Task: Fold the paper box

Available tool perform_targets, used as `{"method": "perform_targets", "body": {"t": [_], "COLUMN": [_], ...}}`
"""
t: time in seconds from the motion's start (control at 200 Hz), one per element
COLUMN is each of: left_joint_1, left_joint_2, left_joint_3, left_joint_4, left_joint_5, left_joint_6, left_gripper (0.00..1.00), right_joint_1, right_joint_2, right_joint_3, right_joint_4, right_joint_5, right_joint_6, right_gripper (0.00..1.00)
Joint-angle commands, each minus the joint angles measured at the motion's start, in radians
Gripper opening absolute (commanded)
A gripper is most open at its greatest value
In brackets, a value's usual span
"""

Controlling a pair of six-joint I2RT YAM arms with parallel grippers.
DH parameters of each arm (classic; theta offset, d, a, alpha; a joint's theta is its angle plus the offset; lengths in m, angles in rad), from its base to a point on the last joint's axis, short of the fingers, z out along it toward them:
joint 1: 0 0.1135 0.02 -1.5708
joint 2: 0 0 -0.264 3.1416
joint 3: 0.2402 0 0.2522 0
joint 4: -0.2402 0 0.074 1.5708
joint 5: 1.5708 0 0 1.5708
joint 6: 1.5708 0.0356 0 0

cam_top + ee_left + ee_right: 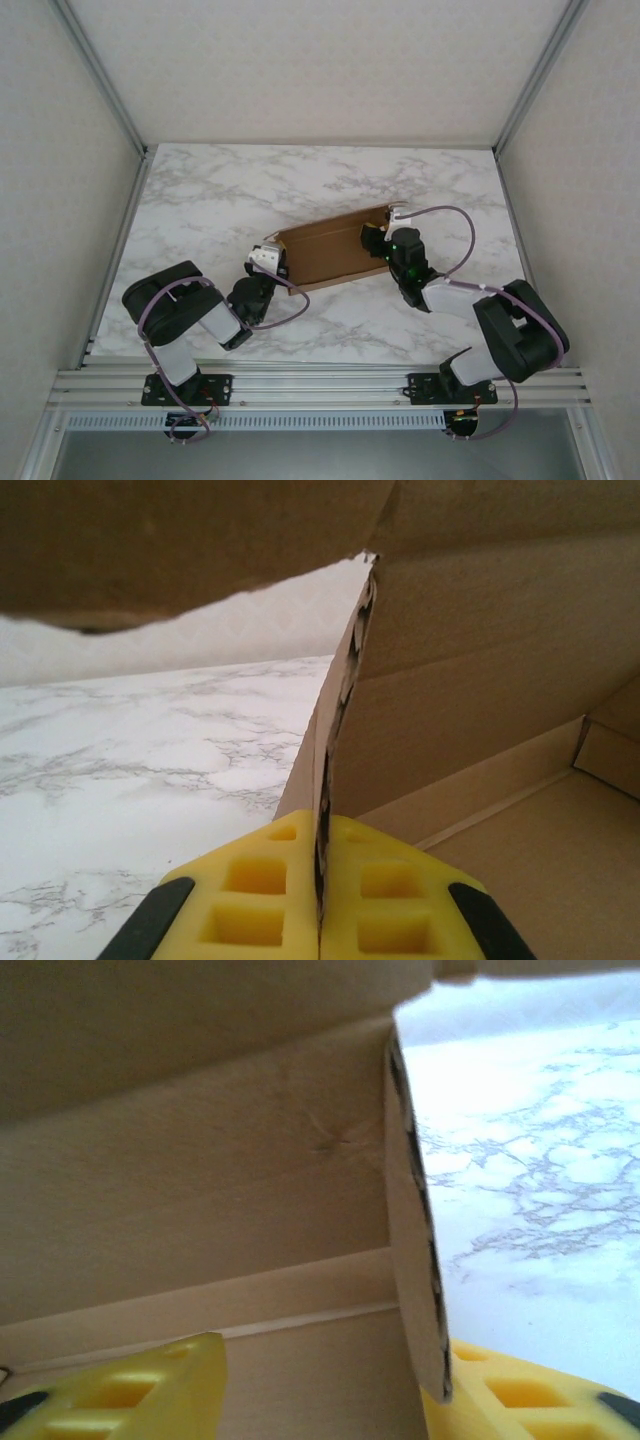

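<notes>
Right now your left arm (185,305) is folded low with its elbow out toward the left edge of the table (210,190), forearm reaching right to the left end of the paper box (325,252). The box lies open near the middle of the marble top, angled slightly. On the wrist camera, your left gripper (322,905) has its yellow fingers (250,900) pressed together on the upright end wall, pinching the cardboard edge between them. Your right arm (500,330) bends at the right side and stretches left to the box's other end. Your right gripper (325,1400) is spread, straddling that end wall, which stands close against the outer finger.
</notes>
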State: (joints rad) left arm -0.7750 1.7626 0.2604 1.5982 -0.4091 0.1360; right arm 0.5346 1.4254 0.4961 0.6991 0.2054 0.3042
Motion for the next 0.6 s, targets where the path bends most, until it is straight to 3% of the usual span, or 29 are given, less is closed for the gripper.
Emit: {"method": "perform_targets", "body": {"t": [0.0,0.345,0.596], "left_joint_1": [-0.024,-0.029,-0.029], "left_joint_2": [0.054,0.054,0.066], "left_joint_3": [-0.023,-0.018,-0.011], "left_joint_4": [-0.137,-0.146,-0.143], "left_joint_5": [0.043,0.038,0.042], "left_joint_6": [0.014,0.033,0.037], "left_gripper": [0.0,0.0,0.0], "right_joint_1": [0.0,-0.012,-0.017], "right_joint_2": [-0.054,-0.262,-0.506], "right_joint_3": [-0.021,-0.13,-0.158], "right_joint_4": [0.009,-0.042,-0.283], "right_joint_5": [-0.055,0.006,0.196], "right_joint_6": [0.029,0.124,0.17], "right_gripper": [0.59,0.74,0.75]}}
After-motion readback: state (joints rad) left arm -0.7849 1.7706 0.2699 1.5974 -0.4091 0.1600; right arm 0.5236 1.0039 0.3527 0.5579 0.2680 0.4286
